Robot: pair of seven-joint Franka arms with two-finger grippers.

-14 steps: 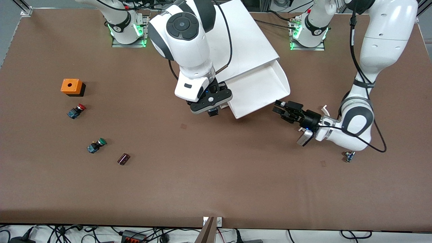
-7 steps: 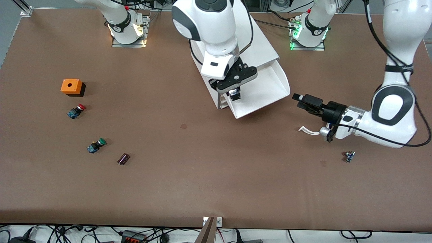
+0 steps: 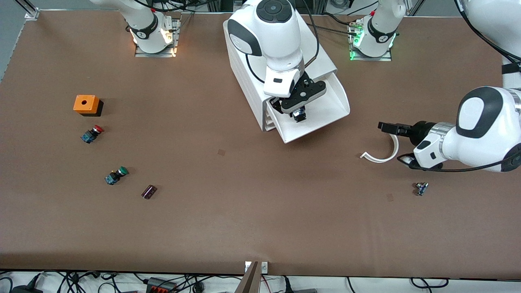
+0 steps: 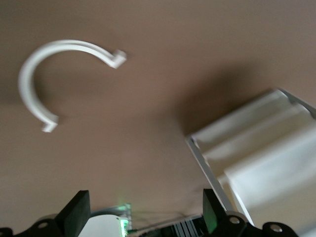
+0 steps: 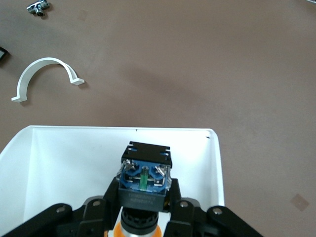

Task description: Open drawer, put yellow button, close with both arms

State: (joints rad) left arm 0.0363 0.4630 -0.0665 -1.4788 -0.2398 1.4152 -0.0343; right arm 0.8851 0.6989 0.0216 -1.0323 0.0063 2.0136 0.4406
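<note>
The drawer point(image 3: 325, 106), the top tray of the white cabinet point(image 3: 248, 77), stands pulled open. My right gripper point(image 3: 299, 116) hangs over the open tray, shut on the yellow button point(image 3: 300, 117). In the right wrist view my right gripper point(image 5: 144, 195) clamps the yellow button point(image 5: 144, 175) by its black-and-blue body, orange cap toward the wrist, over the tray's white floor point(image 5: 64, 163). My left gripper point(image 3: 384, 127) is open and empty, high over the table beside the drawer toward the left arm's end. The left wrist view shows my left gripper point(image 4: 145, 217) with jaws wide apart and the drawer's corner point(image 4: 256, 148).
A white C-shaped clip point(image 3: 382, 156) lies on the table under the left gripper. A small metal part point(image 3: 421, 188) lies nearer the front camera. Toward the right arm's end are an orange box point(image 3: 86, 104), a red button point(image 3: 92, 134), a green button point(image 3: 116, 176) and a dark cylinder point(image 3: 149, 191).
My right gripper carried the yellow button from beside the drawer's front corner to over the open tray. My left gripper drew back from the drawer toward its own end, uncovering the white clip.
</note>
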